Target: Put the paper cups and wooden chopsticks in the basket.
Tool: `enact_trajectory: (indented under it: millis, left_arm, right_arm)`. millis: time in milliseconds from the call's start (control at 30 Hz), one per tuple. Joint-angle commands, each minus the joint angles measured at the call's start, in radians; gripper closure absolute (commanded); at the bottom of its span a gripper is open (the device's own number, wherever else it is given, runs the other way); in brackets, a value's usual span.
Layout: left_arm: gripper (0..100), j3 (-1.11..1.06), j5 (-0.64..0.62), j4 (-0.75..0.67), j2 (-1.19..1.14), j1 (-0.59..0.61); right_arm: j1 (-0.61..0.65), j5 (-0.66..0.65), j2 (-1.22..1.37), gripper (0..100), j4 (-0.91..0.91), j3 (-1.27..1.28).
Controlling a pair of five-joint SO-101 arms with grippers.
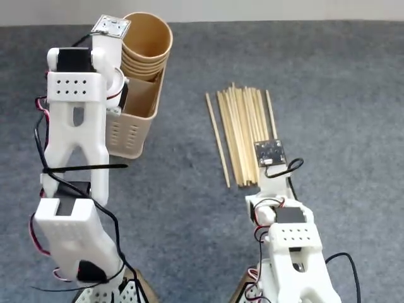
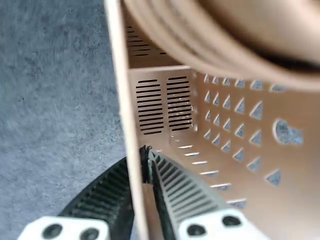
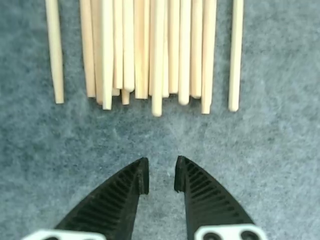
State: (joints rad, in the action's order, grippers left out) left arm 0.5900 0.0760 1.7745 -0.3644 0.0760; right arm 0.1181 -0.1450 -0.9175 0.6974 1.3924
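Chopsticks (image 1: 243,129) lie in a loose bundle on the grey table cover (image 1: 189,208), roughly parallel, well apart from the basket (image 1: 129,136) on the far left. One stick (image 1: 218,142) sits slightly off the bundle on the basket side, and another thin one (image 1: 271,113) lies just off its other edge.

From the right wrist camera I see the right gripper (image 3: 161,175) above the bare cover, just short of the near ends of the sticks. Its jaws stand a narrow gap apart with nothing between them, and they touch no stick.

The paper cups (image 1: 146,47) are nested in one stack that stands in the far end of the basket, leaning a little, with its rim well above the basket's edge. The near compartment, as I see it from the left wrist camera, has only its slotted and perforated walls in sight.

My left gripper (image 2: 146,170) is at the basket's side wall. One jaw is outside the wall and the other inside, and they are pinched onto the thin plastic edge, so the claw is grasping the basket itself.
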Motion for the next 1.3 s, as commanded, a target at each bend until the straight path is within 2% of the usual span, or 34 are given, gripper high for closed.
enact_trajectory:
  millis: [0, 100, 367, 467, 600, 800, 1033, 1267]
  left_arm:
    - [100, -0.024, -0.018, 0.008, 0.050, -0.018]
    - [100, -0.087, -0.017, 0.006, 0.140, -0.021]
    - [100, -0.240, -0.057, 0.000, 0.654, -0.114]
    - [100, -0.298, -0.078, -0.028, 0.759, -0.122]
    - [100, -0.375, -0.107, -0.083, 0.777, -0.120]
    - [100, -0.503, -0.190, -0.281, 0.779, -0.074]
    - [100, -0.648, -0.321, -0.476, 0.782, -0.074]
    - [100, -0.676, -0.407, -0.542, 0.780, -0.071]
  right_arm:
    - [0.004, -0.009, 0.002, 89.3, -0.015, -0.004]
    - [0.004, -0.009, 0.002, 89.3, -0.015, -0.004]
    - [0.004, -0.009, 0.001, 89.3, -0.015, -0.004]
    - [0.004, -0.009, 0.001, 89.3, -0.015, -0.004]
    - [0.004, -0.009, 0.002, 89.3, -0.015, -0.004]
    - [0.004, -0.009, 0.002, 89.3, -0.015, -0.004]
    - [0.004, -0.009, 0.004, 89.3, -0.015, -0.004]
    - [0.004, -0.009, 0.004, 89.3, -0.015, -0.004]
